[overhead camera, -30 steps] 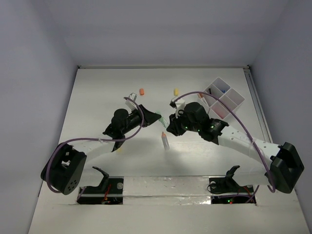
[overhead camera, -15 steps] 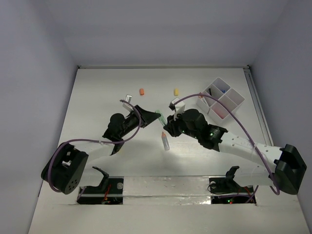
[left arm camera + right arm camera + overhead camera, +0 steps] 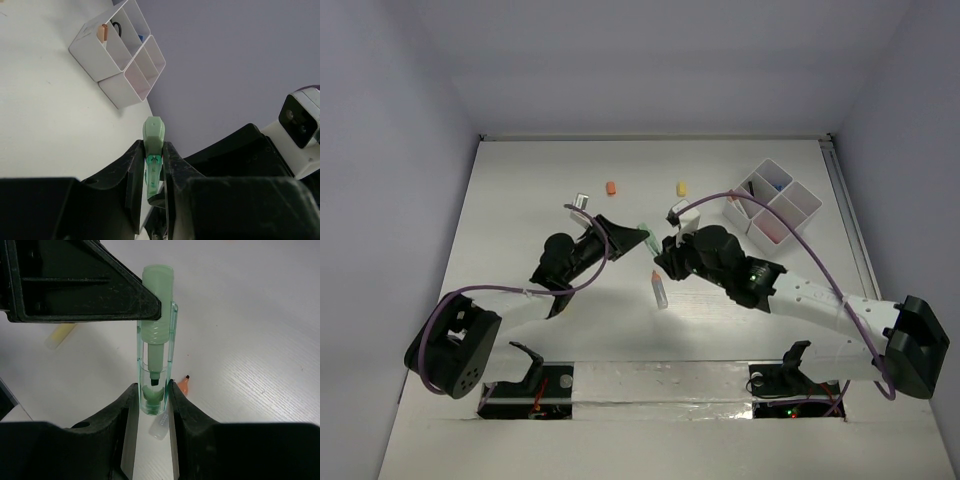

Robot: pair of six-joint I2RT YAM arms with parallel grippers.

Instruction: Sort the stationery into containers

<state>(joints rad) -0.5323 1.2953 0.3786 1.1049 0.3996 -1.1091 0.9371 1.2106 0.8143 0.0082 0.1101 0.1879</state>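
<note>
Green marker pen [image 3: 156, 325] is held off the table [image 3: 520, 220] at mid-table, pinched by both arms at once. The left gripper [image 3: 152, 150] is clamped on its body with the pale green end sticking out past the fingers. The right gripper [image 3: 150, 392] is closed on the clear-capped tip end. The white organiser tray [image 3: 804, 214] sits at the far right of the table, well apart from the pen. In the left wrist view an orange-tipped stick [image 3: 102, 32] stands in one tray compartment, a black loop [image 3: 117, 27] shows in the next, and a blue bit [image 3: 141, 37] lies beyond. Loose on the table are an orange-capped grey tube [image 3: 659, 288] just below the grippers, a yellow tube [image 3: 59, 336], an orange bit [image 3: 611, 187] and a yellow bit [image 3: 682, 186].
</note>
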